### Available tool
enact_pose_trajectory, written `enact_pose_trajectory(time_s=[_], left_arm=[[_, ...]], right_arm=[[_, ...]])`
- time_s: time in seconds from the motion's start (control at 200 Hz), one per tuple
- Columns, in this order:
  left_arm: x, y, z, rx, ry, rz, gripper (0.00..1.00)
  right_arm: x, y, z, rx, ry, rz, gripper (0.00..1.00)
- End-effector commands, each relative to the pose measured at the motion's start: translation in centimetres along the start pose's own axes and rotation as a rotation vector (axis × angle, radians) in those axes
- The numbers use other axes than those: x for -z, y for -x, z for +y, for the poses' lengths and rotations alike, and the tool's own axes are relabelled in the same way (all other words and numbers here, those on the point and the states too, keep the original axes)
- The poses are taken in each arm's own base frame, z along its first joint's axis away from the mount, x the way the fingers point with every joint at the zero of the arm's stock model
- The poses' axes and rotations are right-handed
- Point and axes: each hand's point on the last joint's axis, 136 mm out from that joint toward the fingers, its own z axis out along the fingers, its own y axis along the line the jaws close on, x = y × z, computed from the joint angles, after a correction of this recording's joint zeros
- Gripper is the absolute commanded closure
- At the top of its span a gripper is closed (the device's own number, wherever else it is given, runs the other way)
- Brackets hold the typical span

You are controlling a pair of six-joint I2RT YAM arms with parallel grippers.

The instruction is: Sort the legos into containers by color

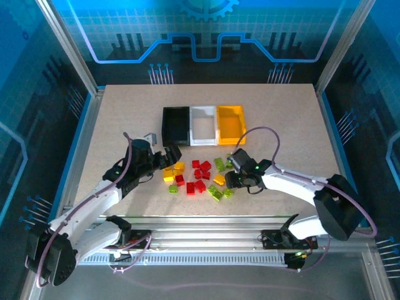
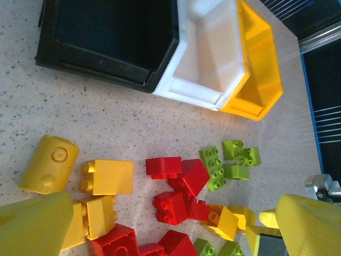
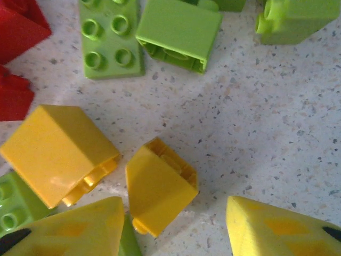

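Three in row toward desk's [image 1: 125, 112] far edge: black bin [image 1: 175, 124], white bin [image 1: 202, 125], yellow-orange bin [image 1: 229, 122]. Legos [image 1: 197, 175] lie scattered mid-desk, just before them. My left pincer [image 1: 167, 156] hangs spread over pile's left side; my right pincer [image 3: 176, 213], spread, brackets yellow brick [image 3: 160, 189].

Place: robot lab test cell
Walls: blue circuit-print panels [image 1: 125, 25]
Frame: aluminium posts [image 1: 67, 45] at the corners
Surface: speckled table [image 1: 287, 119] inside the enclosure

I had both arms stretched forward and bent low, my left gripper [image 1: 170, 156] and right gripper [image 1: 230, 180] angled inward, left jaws spread wide, right jaws half open.
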Motion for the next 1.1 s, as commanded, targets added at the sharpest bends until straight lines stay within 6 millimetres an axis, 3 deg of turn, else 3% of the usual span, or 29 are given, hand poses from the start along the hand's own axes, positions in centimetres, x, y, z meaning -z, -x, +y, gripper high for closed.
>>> enact_pose_trajectory(time_s=[0.0,0.155,0.4,0.605,0.74,0.901,0.986,1.096], left_arm=[[-0.4,-1.0,0.1,0.015,-0.01,0.037,0.01],[-0.6,-1.3,0.3,0.017,-0.006,0.047,0.01],[-0.6,-1.2,0.3,0.01,-0.003,0.048,0.01],[-0.6,-1.1,0.2,0.006,-0.001,0.045,0.01],[-0.5,-1.0,0.2,0.005,0.004,0.042,0.01],[-0.1,-0.9,0.6,0.007,0.022,0.033,0.01],[0.1,-1.1,1.0,0.017,0.038,0.033,0.01],[0.3,-1.5,1.5,0.032,0.05,0.036,0.01]], right_arm=[[0.1,1.5,0.6,-0.03,-0.015,-0.033,0.48],[-1.0,1.3,0.3,-0.028,-0.045,-0.005,0.49],[-2.0,1.1,0.4,-0.02,-0.058,0.017,0.6],[-1.3,1.5,0.4,-0.01,-0.05,-0.005,0.71],[0.1,2.4,0.6,0.012,-0.04,-0.044,0.76],[3.1,5.0,2.4,0.067,0.041,-0.118,0.75],[4.9,8.2,4.8,0.121,0.087,-0.182,0.74],[5.3,11.7,7.6,0.156,0.131,-0.221,0.74]])
